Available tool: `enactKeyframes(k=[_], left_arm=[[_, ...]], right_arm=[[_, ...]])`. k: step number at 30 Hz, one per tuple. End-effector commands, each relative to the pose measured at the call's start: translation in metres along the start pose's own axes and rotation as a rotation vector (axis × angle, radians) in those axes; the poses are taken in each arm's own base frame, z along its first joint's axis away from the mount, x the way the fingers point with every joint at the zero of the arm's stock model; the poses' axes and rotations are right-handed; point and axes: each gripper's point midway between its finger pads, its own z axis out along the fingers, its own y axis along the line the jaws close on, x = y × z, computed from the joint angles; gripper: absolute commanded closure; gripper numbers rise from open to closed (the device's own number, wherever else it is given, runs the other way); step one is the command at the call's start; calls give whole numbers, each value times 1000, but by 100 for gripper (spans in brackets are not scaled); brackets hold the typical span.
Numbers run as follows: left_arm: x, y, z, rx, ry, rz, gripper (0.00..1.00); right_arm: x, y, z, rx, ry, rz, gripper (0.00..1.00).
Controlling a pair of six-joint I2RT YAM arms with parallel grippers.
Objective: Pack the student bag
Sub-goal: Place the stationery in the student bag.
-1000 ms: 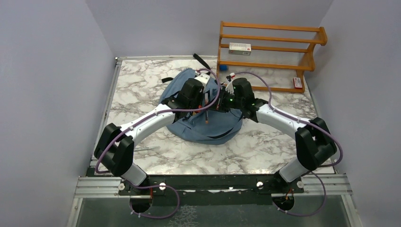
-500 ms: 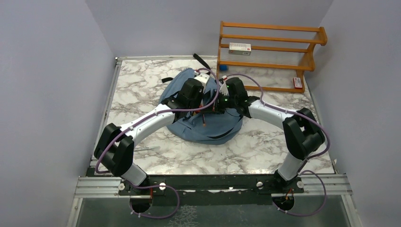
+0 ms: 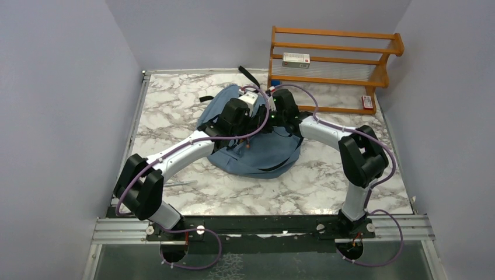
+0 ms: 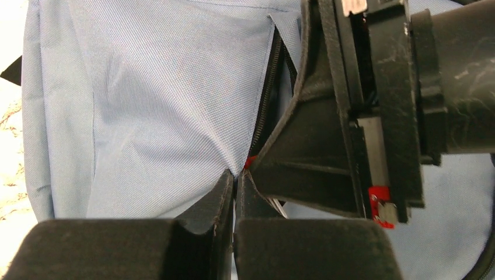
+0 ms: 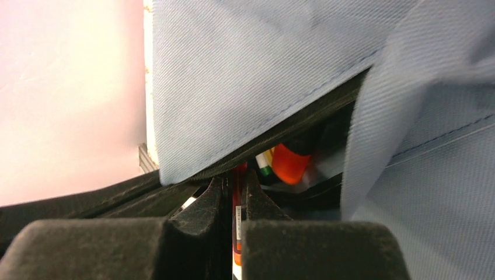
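Note:
The student bag [image 3: 262,156], dusty blue with black straps, lies in the middle of the marble table. My left gripper [image 4: 235,178] is shut on the blue fabric edge beside the dark zipper [image 4: 265,111], holding the bag's [image 4: 163,87] opening up. My right gripper [image 5: 236,188] is shut on a thin red-orange pen [image 5: 237,201], its tip pointing into the dark opening of the bag [image 5: 245,76]. An orange object [image 5: 290,164] and other coloured items show inside. From above, the two grippers meet over the bag's upper half, left [image 3: 248,125] and right [image 3: 267,121].
A wooden rack [image 3: 333,73] stands at the back right with a white box [image 3: 296,58] on a shelf and a small red-white item [image 3: 366,102] at its base. A thin silvery stick [image 3: 181,184] lies on the table near the left arm.
My right arm has shifted a little and come down, lowering the pen into the bag's opening. The left gripper has kept its hold on the fabric.

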Motion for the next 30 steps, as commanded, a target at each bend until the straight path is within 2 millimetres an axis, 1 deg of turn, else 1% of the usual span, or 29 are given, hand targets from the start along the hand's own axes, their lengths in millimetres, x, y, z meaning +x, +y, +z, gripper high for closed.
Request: enactKeyframes(k=[1,5,11,16,18,20,22,24,26,30], left_arm=[[-22,-13,-15,72,-87,-36,100],[-21,-14,-16,79,-83,-35,100],[-20,-15,-16,83,-83,-37,100],[-20,-16,-16,89,-79,-39,100],[-19,-16,-16,88,-76,-39,100],[-18,-15,-16,84,-71,-38,100],[-16,-14,-15,76,-64,-38,100],[-14,-13,-13,70,-57,-42,100],[-13,-14,-13,72,-54,-47,100],[-14,-15,-10,72,-53,-51,100]], right_arm=[[-28,-1,9,8,-102,-31,94],[-42,-4,16,-5,-160,15,95],[-54,-1,26,-75,-209,121,95],[-64,-1,34,-89,-245,120,95],[-65,-4,38,-76,-236,108,89],[-64,-5,38,-69,-229,88,78],[-63,-6,34,-61,-237,74,68],[-62,-7,28,-47,-246,58,62],[-61,-6,22,-34,-251,39,59],[-60,-3,4,-5,-272,-10,58]])
